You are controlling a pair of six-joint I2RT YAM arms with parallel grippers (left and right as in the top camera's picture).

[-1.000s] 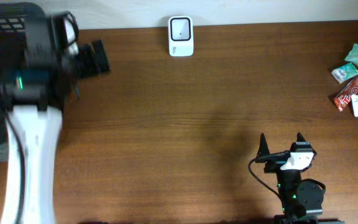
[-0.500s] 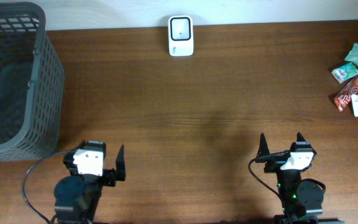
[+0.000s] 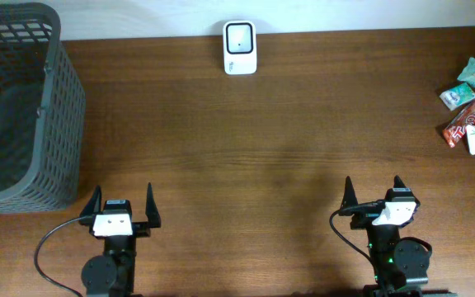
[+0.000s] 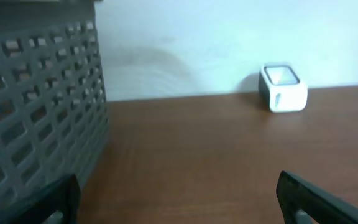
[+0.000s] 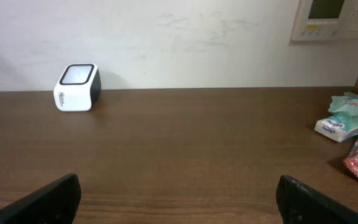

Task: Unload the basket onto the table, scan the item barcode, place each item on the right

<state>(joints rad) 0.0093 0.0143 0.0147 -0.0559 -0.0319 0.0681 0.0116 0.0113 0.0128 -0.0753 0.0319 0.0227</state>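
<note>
At the near table edge, left arm: folded low over its base, my left gripper [image 3: 123, 196] pointing at the far wall and held about level.
Left gripper state: jaws spread wide, nothing between them. In the left wrist view only my two dark fingertips [image 4: 48, 202] show, one at each bottom corner.
Right arm: folded the same way at the near right, my right gripper [image 3: 373, 188] also aimed at the far wall.
Right gripper state: jaws spread wide, empty. The tips sit at the bottom corners of the right wrist view.
Table: brown wood-grain table top [image 3: 246, 148].
Scanner: small white box-shaped barcode scanner [image 3: 240, 48] with a dark-framed window, upright at the far edge by the pale wall, about mid-width. Well apart from both grippers.
Items: small wrapped snack packets [image 3: 471, 107], mint-green, red and white, bunched together at the far right of the table. Well apart from the scanner, ahead and to the right of my right gripper. Untouched.
Basket: dark grey plastic mesh basket [image 3: 60, 124], upright at the far left, ahead and left of my left gripper. Interior too dark to read.
Wall: beige wall-mounted control panel [image 5: 331, 18], upper right of the right wrist view.
</note>
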